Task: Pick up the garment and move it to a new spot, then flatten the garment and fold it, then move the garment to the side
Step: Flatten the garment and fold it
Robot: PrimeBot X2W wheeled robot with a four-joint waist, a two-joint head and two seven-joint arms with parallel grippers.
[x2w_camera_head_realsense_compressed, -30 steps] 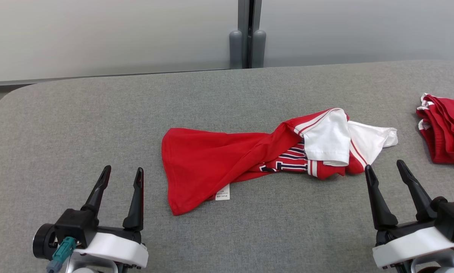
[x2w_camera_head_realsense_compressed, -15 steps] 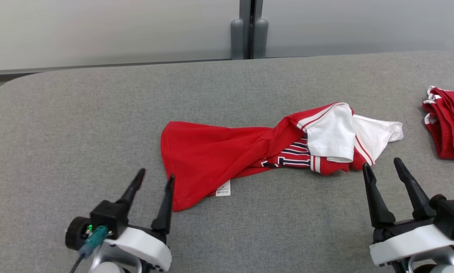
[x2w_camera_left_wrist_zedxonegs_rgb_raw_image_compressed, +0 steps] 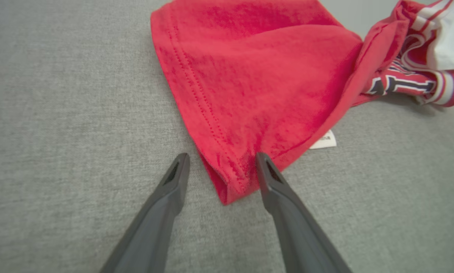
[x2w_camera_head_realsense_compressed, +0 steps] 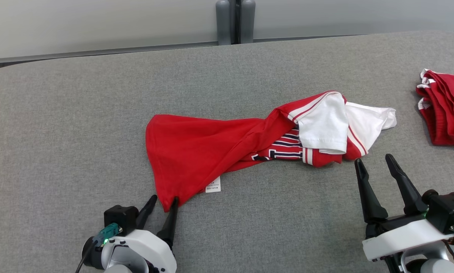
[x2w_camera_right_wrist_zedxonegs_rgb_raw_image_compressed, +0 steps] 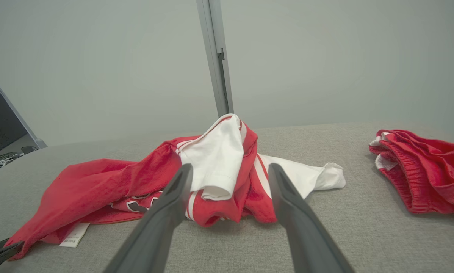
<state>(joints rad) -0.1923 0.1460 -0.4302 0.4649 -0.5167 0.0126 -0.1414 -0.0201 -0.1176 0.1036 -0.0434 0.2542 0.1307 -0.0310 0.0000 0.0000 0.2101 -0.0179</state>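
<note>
Two fingers of my left gripper (x2w_camera_head_realsense_compressed: 164, 198), spread wide, have come to straddle the shirt (x2w_camera_head_realsense_compressed: 196, 151) corner — pinch next, I judge — right gripper (x2w_camera_head_realsense_compressed: 373, 159) wide, moving down.

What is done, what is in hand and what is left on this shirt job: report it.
Done: nothing yet; the red and white shirt lies crumpled on the grey table.
In hand: the left gripper, open, straddles the shirt's near hem corner, not closed on it. The right gripper is open, short of the white sleeves.
Left: grasp, lift and move, flatten, fold, set aside.
</note>
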